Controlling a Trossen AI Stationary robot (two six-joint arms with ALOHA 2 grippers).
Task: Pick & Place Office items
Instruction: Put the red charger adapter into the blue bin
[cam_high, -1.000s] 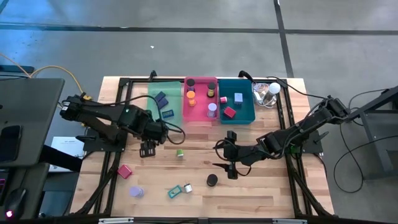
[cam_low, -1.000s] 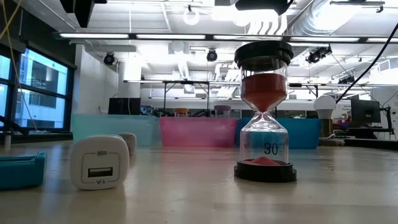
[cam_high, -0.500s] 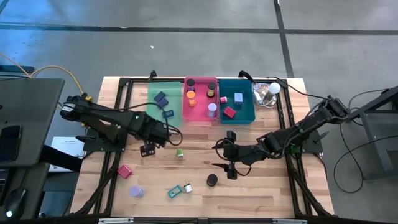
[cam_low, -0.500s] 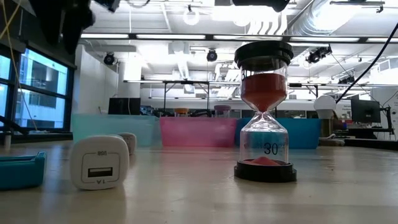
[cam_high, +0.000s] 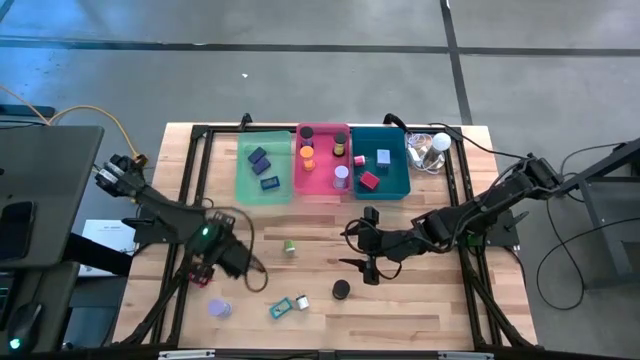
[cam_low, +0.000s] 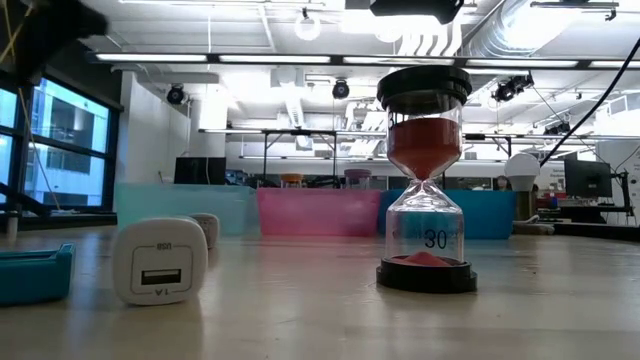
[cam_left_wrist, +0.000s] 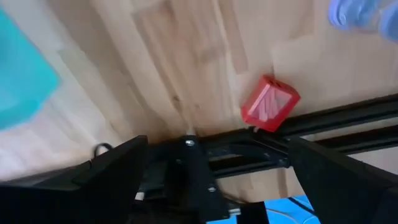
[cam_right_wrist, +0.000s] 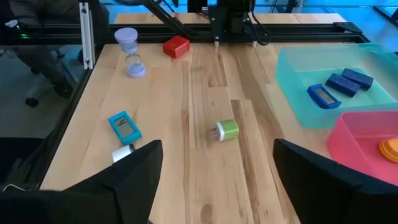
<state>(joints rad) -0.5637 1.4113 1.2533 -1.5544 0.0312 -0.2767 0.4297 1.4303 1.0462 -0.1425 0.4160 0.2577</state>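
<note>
My left gripper (cam_high: 212, 266) hangs open, pointing down, over the table's near left, with a red block (cam_left_wrist: 269, 102) lying on the wood just beside it (cam_high: 199, 277). My right gripper (cam_right_wrist: 214, 155) stands open above the table's middle (cam_high: 365, 250), slanting down toward the left, with nothing between its fingers. Ahead of it a green-and-white plug charger lies on its side. Near the front edge stand a purple hourglass (cam_high: 219, 308) and a black hourglass with red sand (cam_low: 430, 180); a teal item (cam_high: 280, 308) and a white charger (cam_low: 160, 260) lie there.
Three trays stand in a row at the back: green (cam_high: 243, 185) with blue items, pink (cam_high: 322, 190) with short cylinders, teal (cam_high: 395, 190) with blocks. A white light bulb and a coiled white cable lie at the back right. A black frame rail (cam_left_wrist: 323, 118) runs along the table's left edge.
My left gripper has swung from in front of the green tray toward the table's near left corner, sinking and rolling as it went. It now hangs over the red block. The items on the table and my right gripper have kept still.
</note>
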